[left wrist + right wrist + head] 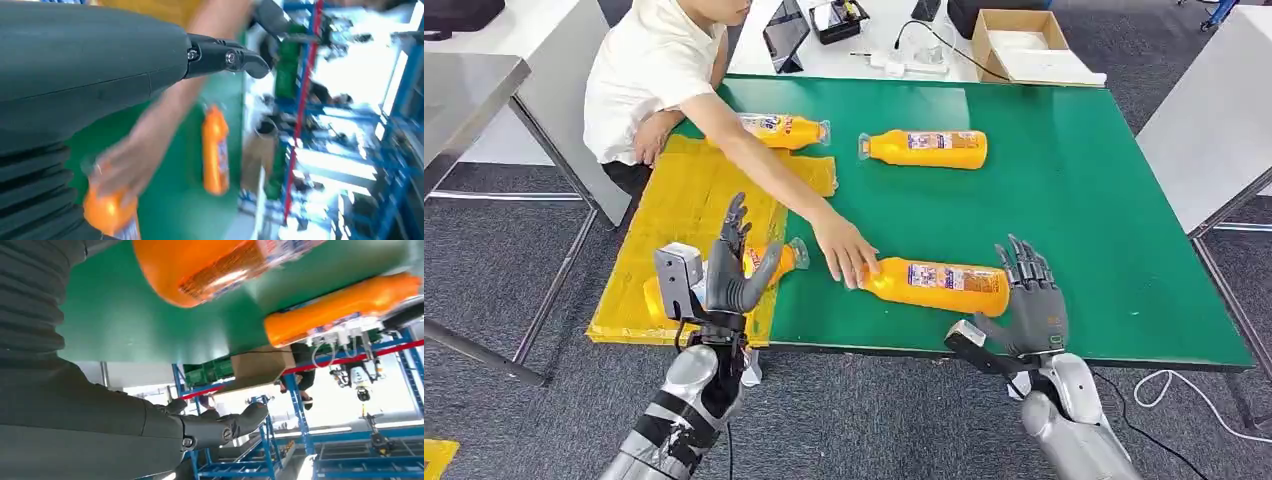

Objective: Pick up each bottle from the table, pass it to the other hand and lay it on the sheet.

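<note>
Bottles of smooth orange plastic lay on the green counter (1074,200); the nearest bottle (939,285), under a person's hand (846,252), looked full, slippery, best gripped mid-label. Right hand (1031,295) and left hand (736,262) hovered spread, holding nothing

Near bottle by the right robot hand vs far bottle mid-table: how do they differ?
The near bottle has a person's hand on its neck end; the far bottle lies untouched. The near bottle sits beside the right robot hand; the far bottle lies well beyond it. Both are orange, labelled, on their sides on the green table, necks pointing left.
</note>
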